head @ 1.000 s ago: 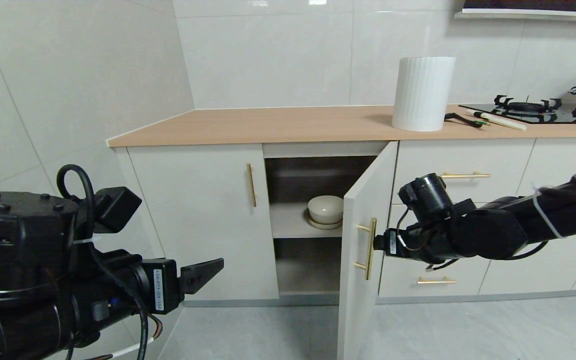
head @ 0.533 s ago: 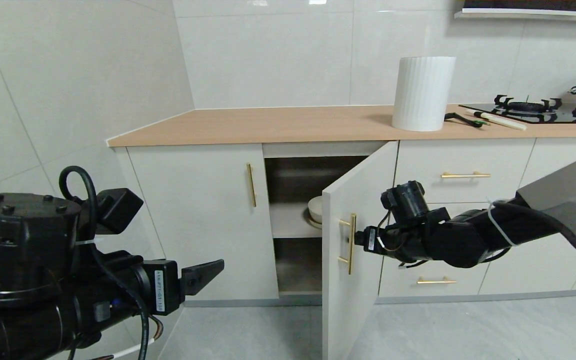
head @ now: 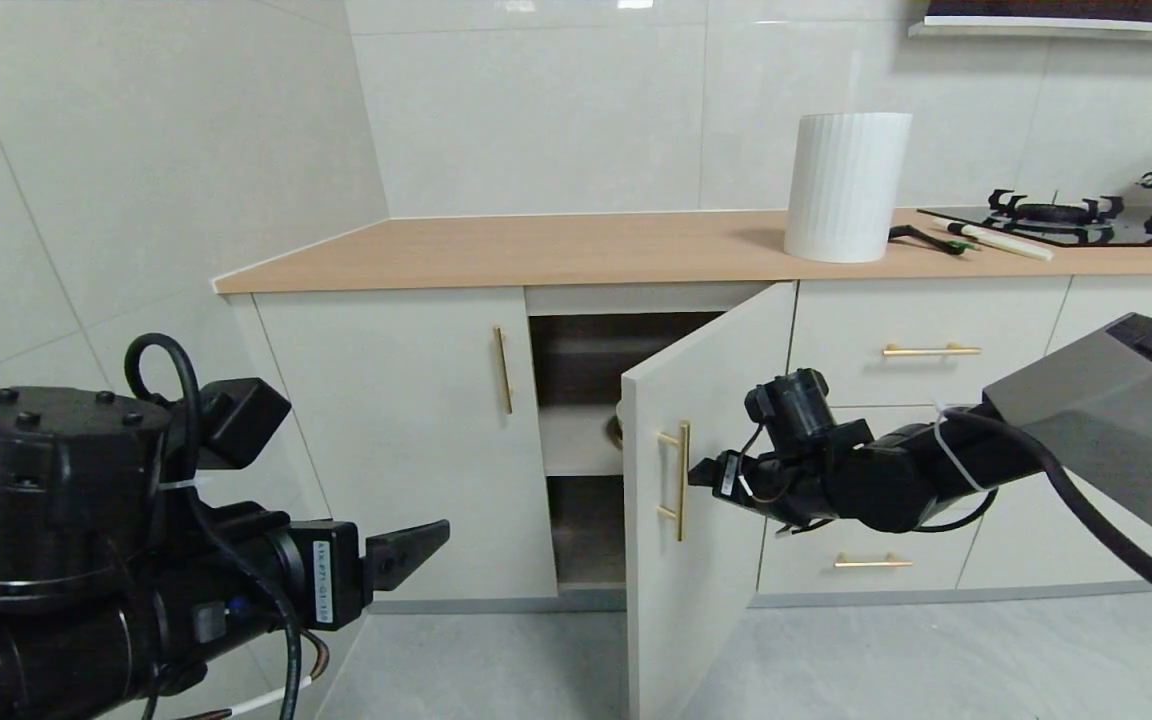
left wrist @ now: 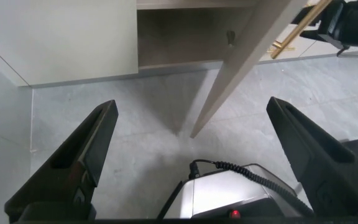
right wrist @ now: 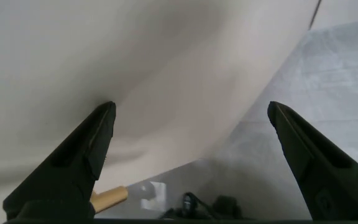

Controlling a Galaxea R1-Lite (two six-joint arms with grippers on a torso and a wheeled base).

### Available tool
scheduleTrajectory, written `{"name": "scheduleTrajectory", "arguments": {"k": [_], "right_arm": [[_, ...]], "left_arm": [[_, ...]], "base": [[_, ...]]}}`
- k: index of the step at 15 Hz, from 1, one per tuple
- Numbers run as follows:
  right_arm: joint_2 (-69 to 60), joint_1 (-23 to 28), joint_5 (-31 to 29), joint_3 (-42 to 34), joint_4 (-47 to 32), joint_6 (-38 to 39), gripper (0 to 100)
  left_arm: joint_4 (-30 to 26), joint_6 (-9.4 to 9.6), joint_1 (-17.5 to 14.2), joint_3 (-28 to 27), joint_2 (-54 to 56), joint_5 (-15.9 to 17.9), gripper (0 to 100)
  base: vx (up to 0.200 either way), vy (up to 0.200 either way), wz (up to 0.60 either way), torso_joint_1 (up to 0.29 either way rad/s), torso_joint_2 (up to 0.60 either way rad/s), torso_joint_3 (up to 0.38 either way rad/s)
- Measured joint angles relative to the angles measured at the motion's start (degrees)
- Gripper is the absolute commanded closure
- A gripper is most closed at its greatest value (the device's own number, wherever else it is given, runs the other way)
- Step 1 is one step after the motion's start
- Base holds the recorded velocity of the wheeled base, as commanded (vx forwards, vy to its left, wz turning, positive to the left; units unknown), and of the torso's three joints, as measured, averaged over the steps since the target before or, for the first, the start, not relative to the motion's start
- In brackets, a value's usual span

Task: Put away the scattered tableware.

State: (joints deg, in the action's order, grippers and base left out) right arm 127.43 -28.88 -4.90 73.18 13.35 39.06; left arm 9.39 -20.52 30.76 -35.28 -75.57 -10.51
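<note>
**Cabinet door swings shut over the stored bowl**

Over the last second the pale flat-fronted cabinet door (head: pixel 701 365) has swung from wide open to roughly half closed, pushed by the right gripper (head: pixel 698 470). The cream ceramic bowl (head: pixel 618 425) stood in full sight on its plate a second ago. It sits on the upper shelf (head: pixel 576 440) inside the cabinet, and now only a sliver shows past the door's free edge. With the tableware already on the shelf, this looks like the closing step of the task, and what remains is probably to press the door flush with its frame.

The right arm reaches in low from the right, forearm nearly level. Its gripper is just beside the slim brass bar handle (head: pixel 676 480), on the door's outer face. In the right wrist view the fingers stand apart with the door panel across the gap, clamped on nothing, so the arm is pushing rather than gripping.

The left gripper (left wrist: pixel 192 106) has barely shifted. It hangs low on the left, well apart from the door, with its fingers spread wide and nothing between them.
</note>
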Motion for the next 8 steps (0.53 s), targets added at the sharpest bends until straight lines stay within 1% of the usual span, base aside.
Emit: {"name": "scheduleTrajectory", "arguments": {"k": [3,8], "right_arm": [[1.1,0.0,0.0,1.0,0.1,0.7,0],[2.5,0.0,-0.1,3.3,0.5,4.1,0]], "left_arm": [[0.0,-0.04,0.0,0.1,-0.2,-0.1,0],[0.0,-0.2,0.0,0.0,-0.3,0.0,0]], "base": [[0.0,0.0,0.0,0.0,0.0,0.0],[0.2,0.0,0.0,-0.001,0.0,0.003]]}}
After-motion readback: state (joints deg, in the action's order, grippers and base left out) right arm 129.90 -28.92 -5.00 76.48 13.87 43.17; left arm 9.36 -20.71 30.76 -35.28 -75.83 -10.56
